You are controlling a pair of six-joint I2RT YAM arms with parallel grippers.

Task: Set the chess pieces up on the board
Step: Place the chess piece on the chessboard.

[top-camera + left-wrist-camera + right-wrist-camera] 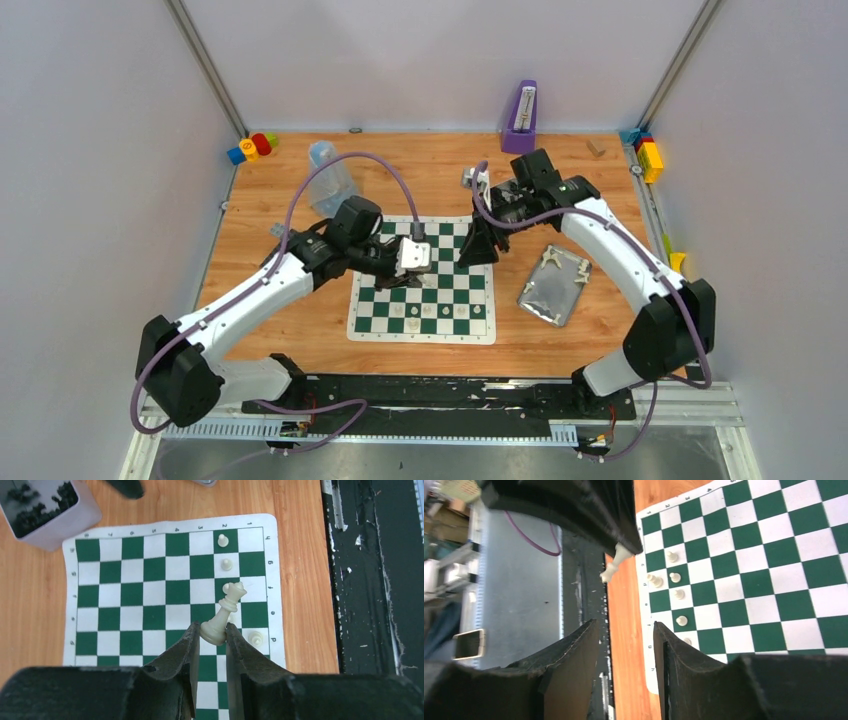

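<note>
The green-and-white board (470, 300) (150, 595) (774, 555) lies flat at the table's middle. My left gripper (438, 256) (212, 630) hovers over its middle squares, shut on the base of a cream queen (226, 611), which leans tilted beyond the fingertips. The same queen (615, 562) shows hanging from the left fingers (589, 510) in the right wrist view. Several cream pawns (223, 540) (675, 577) stand in one line along the board's near edge. My right gripper (478, 258) (624, 625) is open over the board's rim, with nothing between its fingers.
A grey box of dark pieces (45, 510) stands off the board's far corner. A silvery tray (553, 285) lies right of the board and a clear plastic container (328, 180) at back left. A purple object (521, 118) and coloured blocks (252, 147) (648, 155) line the back.
</note>
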